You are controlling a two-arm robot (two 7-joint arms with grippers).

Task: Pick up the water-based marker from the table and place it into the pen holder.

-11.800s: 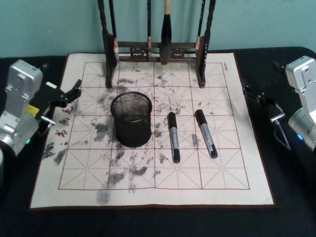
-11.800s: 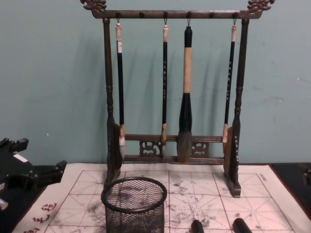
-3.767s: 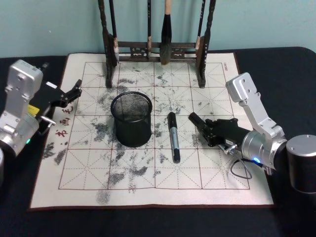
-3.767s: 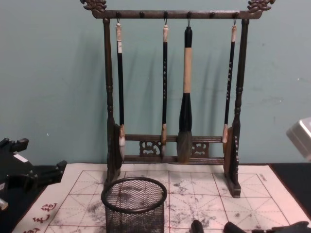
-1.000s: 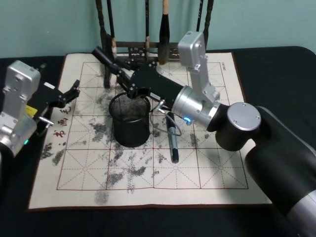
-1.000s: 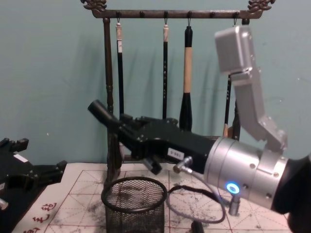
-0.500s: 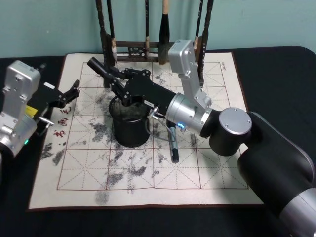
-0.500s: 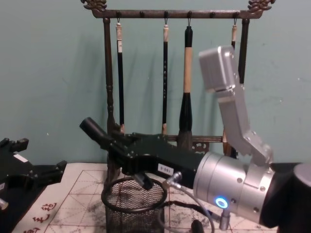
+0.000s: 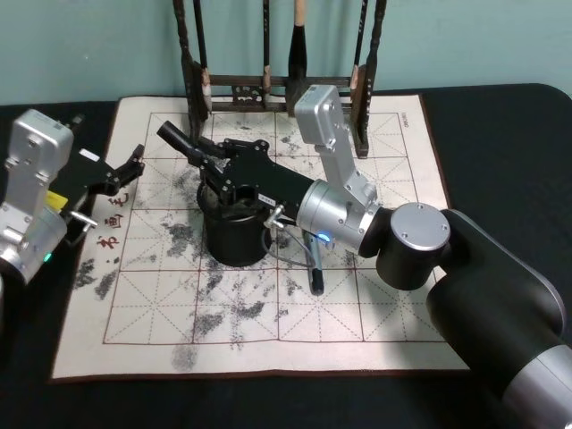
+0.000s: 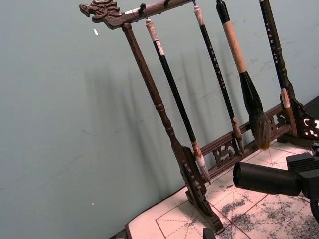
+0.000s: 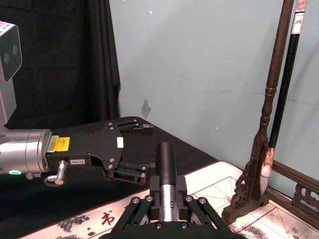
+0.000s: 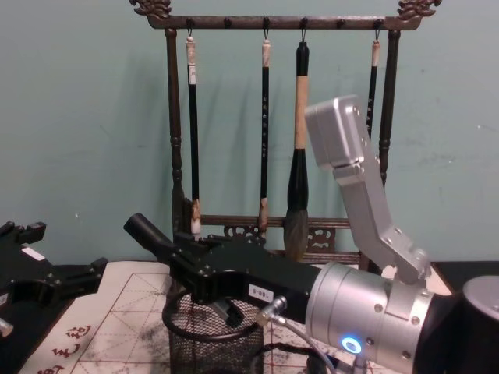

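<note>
My right gripper (image 9: 214, 159) is shut on a black water-based marker (image 9: 176, 136), held tilted just over the mouth of the black mesh pen holder (image 9: 228, 241). The marker's capped end sticks out up and left past the fingers. In the chest view the marker (image 12: 144, 230) slants above the pen holder (image 12: 210, 343), with the right gripper (image 12: 193, 263) right over the rim. The right wrist view shows the marker (image 11: 166, 164) clamped between the fingers. My left gripper (image 9: 130, 168) is parked open at the mat's left edge.
Another black marker (image 9: 315, 273) lies on the white grid mat (image 9: 393, 304), right of the holder and partly under my right arm. The tall carved brush rack (image 9: 268, 85) with hanging brushes stands at the mat's far edge. The black table (image 9: 500, 134) surrounds the mat.
My right gripper has come slightly down and toward me with the marker, still just over the holder's rim. The left arm has not moved.
</note>
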